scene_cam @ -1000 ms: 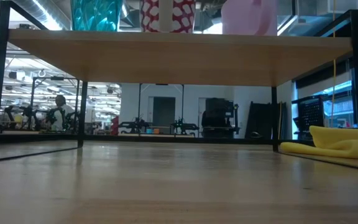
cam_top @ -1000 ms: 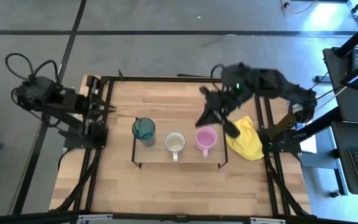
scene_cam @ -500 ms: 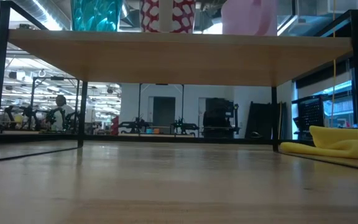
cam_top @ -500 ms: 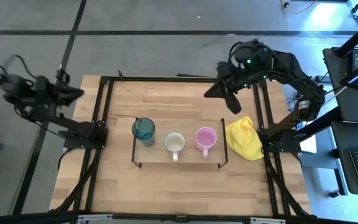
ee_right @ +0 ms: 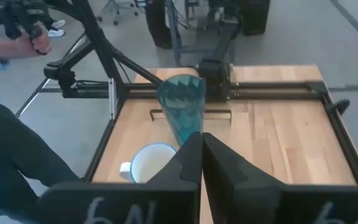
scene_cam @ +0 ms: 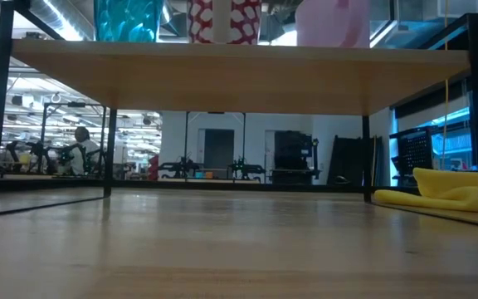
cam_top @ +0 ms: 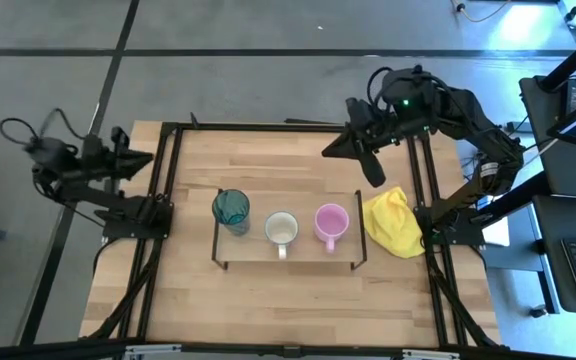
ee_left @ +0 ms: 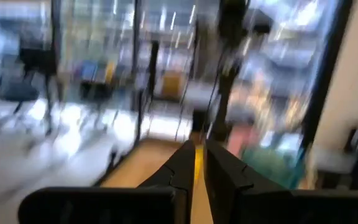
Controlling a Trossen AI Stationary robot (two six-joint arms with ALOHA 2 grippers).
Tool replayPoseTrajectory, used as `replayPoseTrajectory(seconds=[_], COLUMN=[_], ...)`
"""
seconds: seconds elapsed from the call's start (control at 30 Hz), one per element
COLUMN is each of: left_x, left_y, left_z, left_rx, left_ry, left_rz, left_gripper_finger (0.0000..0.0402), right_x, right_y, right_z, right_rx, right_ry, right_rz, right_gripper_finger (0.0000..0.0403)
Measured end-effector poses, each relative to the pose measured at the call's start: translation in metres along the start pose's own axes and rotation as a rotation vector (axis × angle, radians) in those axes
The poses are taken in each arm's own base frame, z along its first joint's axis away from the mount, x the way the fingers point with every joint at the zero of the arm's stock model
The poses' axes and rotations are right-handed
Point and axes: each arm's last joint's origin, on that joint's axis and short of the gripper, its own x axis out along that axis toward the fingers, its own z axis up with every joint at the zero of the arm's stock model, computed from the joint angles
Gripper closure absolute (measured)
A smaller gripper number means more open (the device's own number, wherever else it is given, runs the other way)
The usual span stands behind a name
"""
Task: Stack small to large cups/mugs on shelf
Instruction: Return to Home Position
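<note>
Tumbler [cam_top: 232, 208] looks light and slick, so we'd pinch its rim; left gripper [ee_left: 197, 149] at 9 o'clock, right gripper [ee_right: 201, 140] at 1, both pressed together.

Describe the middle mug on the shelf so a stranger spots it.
On the light-wood tabletop stands a low light-wood shelf on thin black legs, bearing three vessels in a row. The cream-white handled mug is the middle one, between the tall teal translucent tumbler and the pink handled mug.

Nice bright, even light from overhead, so shadows on the tabletop [cam_top: 288, 295] stay soft and faint. From low down, the shelf [scene_cam: 239, 79] underside looks dimmer than the brightly lit room behind it.
</note>
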Motion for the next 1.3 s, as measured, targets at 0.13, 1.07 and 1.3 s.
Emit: replayPoseTrajectory(seconds=[0.13,1.07,1.3], left_x=[0.019,0.077,0.082], left_y=[-0.009,-0.039,-0.048], left_z=[-0.018,-0.076,-0.094], left_rx=[0.006,-0.190,-0.158], left_ry=[0.023,-0.529,-0.456], left_rz=[-0.025,-0.231,-0.476], left_gripper_finger=[0.0374,0.0374,0.0374], right_x=[0.000,0.005,0.005], right_y=[0.001,0.017,0.017], right_z=[0.001,0.004,0.004], right_rx=[-0.001,0.019,0.016], right_ry=[-0.013,-0.029,-0.028], right_rz=[0.002,0.079,0.079], right_gripper_finger=[0.0390,0.0390,0.0390])
